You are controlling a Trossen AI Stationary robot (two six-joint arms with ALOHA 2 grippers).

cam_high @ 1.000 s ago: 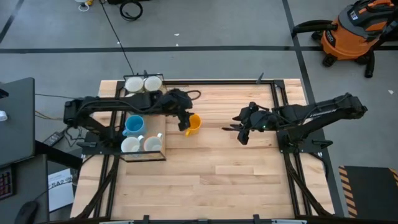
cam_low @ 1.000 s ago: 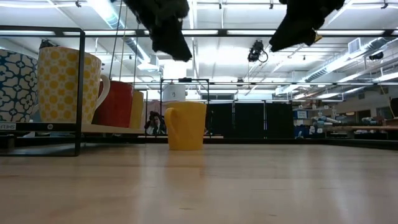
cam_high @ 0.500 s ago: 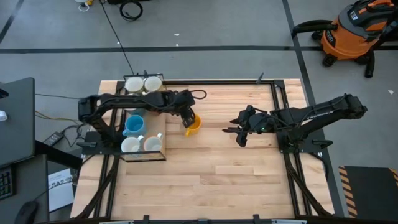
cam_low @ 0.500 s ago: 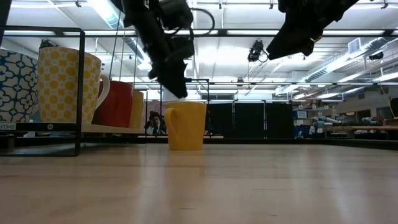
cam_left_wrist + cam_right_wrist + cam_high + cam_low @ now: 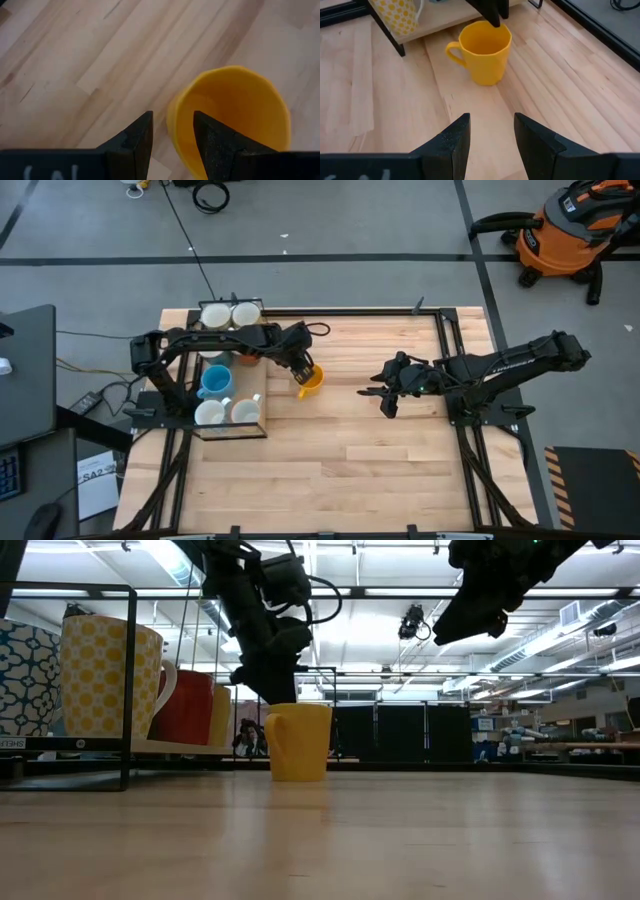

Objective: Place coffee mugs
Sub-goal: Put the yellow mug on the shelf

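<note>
The orange mug stands upright on the table, directly under the left gripper, whose spread fingers straddle its rim, one inside, one outside. Farther right, well apart from the mug, the right gripper hovers with fingers parted, gripping nothing.

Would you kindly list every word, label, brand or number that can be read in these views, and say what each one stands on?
"SA2": on the white sheet lying on the floor beside the table's near left corner; the smaller print under it is too small to read.
Label on the rack's shelf edge, below the patterned mug: letters show, too blurred to read.
Orange vacuum: no readable marking.
The orange mug, the other mugs and both grippers: no text seen.
</note>
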